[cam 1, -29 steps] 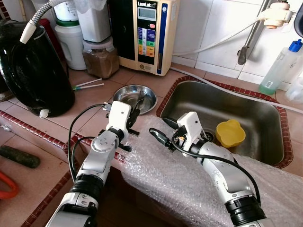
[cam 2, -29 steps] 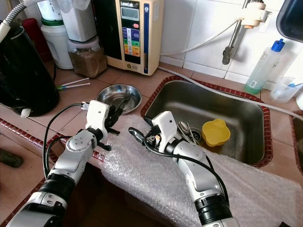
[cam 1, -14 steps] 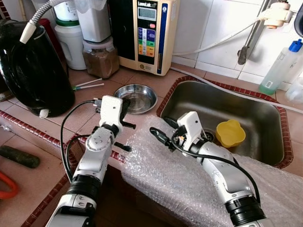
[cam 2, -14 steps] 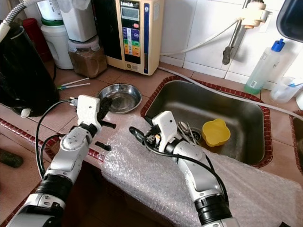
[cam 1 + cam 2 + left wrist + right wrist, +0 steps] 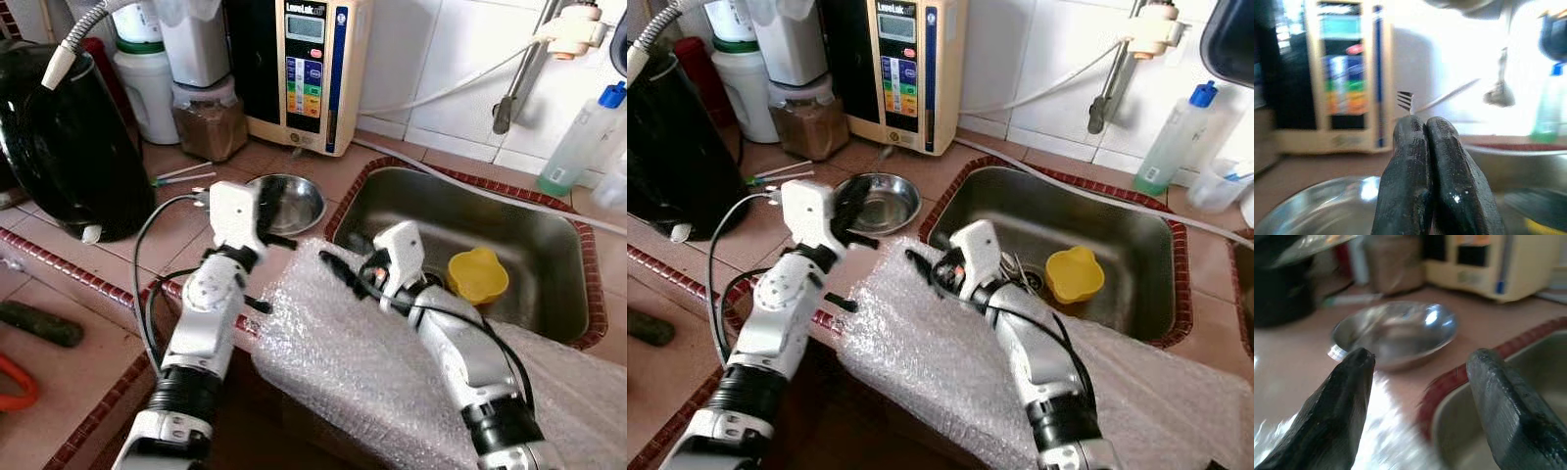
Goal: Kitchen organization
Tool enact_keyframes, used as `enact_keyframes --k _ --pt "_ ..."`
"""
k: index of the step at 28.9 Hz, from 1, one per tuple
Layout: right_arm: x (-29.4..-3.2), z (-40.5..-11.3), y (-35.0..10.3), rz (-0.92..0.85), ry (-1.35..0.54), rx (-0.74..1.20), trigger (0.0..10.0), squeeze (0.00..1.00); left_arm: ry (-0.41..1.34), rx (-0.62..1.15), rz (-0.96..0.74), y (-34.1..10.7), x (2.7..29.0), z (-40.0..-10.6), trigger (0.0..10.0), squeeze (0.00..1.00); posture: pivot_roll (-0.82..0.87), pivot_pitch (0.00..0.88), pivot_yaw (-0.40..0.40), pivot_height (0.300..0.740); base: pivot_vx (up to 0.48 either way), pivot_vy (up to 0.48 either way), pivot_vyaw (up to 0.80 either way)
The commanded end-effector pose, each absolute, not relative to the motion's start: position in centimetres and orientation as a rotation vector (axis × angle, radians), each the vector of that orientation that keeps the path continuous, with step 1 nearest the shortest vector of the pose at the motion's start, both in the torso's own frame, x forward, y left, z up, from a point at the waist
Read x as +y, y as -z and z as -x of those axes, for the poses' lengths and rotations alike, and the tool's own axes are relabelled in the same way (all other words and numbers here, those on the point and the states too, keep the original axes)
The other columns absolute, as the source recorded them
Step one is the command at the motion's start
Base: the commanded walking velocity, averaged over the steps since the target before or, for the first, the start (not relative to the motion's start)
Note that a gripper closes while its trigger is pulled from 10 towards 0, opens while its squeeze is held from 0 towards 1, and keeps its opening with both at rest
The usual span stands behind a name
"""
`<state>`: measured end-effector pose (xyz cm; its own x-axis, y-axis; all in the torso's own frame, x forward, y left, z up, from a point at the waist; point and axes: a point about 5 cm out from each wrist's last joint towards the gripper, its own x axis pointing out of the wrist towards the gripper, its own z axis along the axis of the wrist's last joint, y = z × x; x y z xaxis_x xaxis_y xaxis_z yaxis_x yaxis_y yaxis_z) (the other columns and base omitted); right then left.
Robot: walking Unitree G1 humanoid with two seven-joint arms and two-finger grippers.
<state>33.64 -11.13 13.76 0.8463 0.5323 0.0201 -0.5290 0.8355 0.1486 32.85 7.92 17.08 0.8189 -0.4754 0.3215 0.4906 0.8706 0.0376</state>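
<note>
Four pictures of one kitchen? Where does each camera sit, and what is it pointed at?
Left eye view: on the head, looking down at counter and sink; both silver arms show.
Right eye view: its stereo twin, same scene.
Left wrist view: along the left gripper, fingers pressed on a fork, over the steel bowl.
Right wrist view: between the right gripper fingers, spread apart, toward that bowl.
Every view shares the bowl.

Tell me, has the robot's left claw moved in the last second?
Yes. The left gripper mostly rose; it now hangs at the near rim of the steel bowl, pinching a fork.
</note>
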Motion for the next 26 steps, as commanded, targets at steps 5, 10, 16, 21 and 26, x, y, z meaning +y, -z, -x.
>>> enact_keyframes --k 5,10,16,21,26 --pt "-13.9 -35.2 -14.7 -0.352 -0.375 0.013 10.0 0.0 0.651 -0.344 0.041 -16.7 6.1 -31.8 0.0 0.0 0.01 0.0 -0.01 0.74 0.0 0.0 0.0" --pt "-14.9 -36.1 -15.4 -0.485 -0.306 0.005 10.0 0.0 0.753 -0.348 0.016 -16.5 4.7 -31.0 0.0 0.0 0.01 0.0 -0.01 0.74 0.0 0.0 0.0" --pt "-14.9 -36.6 -16.1 -0.639 -0.302 0.008 10.0 0.0 0.818 -0.36 -0.016 -16.3 3.0 -30.4 0.0 0.0 0.01 0.0 -0.009 0.74 0.0 0.0 0.0" --pt "-15.2 -36.6 -16.2 -0.637 -0.301 0.012 10.0 0.0 0.821 -0.362 -0.012 -16.4 3.0 -30.5 0.0 0.0 0.0 0.0 -0.008 0.74 0.0 0.0 0.0" --pt "-16.2 -36.4 -16.1 -0.616 -0.303 0.019 10.0 0.0 0.81 -0.368 -0.021 -16.5 3.4 -30.8 0.0 0.0 0.0 0.0 -0.006 0.74 0.0 0.0 0.0"
